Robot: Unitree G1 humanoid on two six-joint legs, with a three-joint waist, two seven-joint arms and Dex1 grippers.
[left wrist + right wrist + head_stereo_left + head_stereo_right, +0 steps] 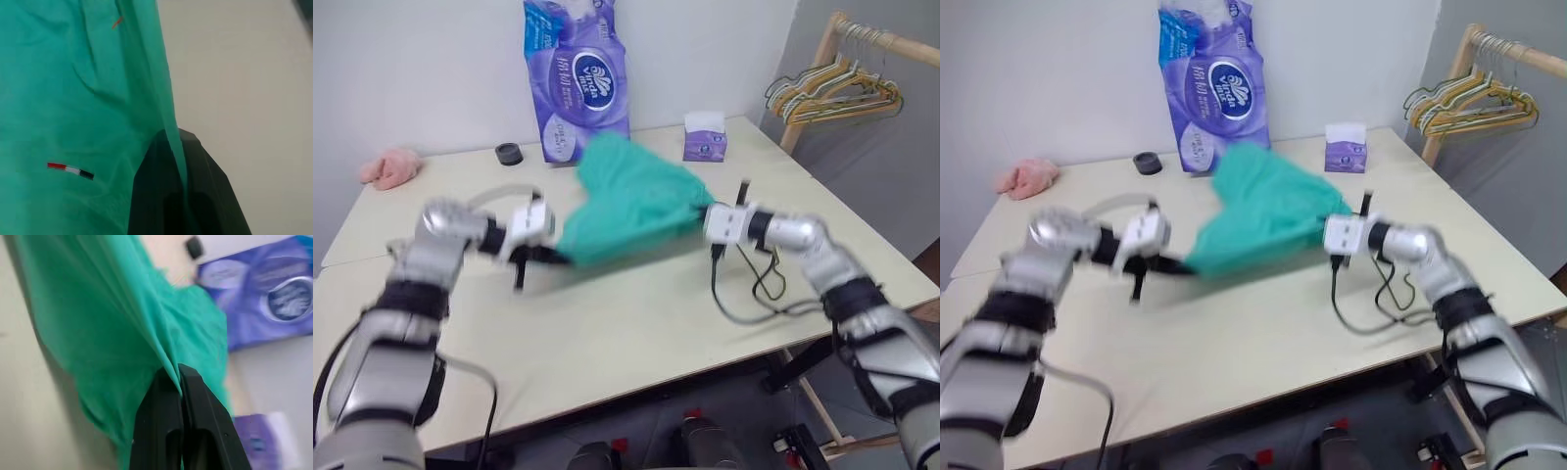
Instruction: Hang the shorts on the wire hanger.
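Pale beige surface (636,333) against a white wall. Left fingers (168,196) pressed together on one edge of the shorts (631,201), teal cloth pinched between them. Right fingers (181,426) likewise clamped tight on the opposite edge, fabric caught in the seam between the pads. Shorts stretched between both grippers, raised off the surface near its middle, bunched higher toward the back. Small orange tag and a red-white-black label visible on the cloth in the left wrist view. Behind the shorts, a tall purple tissue pack (576,78) upright, a small purple tissue box (705,137) to its right, a black ring (509,154) to its left. Pink cloth (391,168) at the far left corner. Black cable (744,294) looped on the surface beneath the right wrist. Bunched hangers (832,88) on a wooden rack off the right edge
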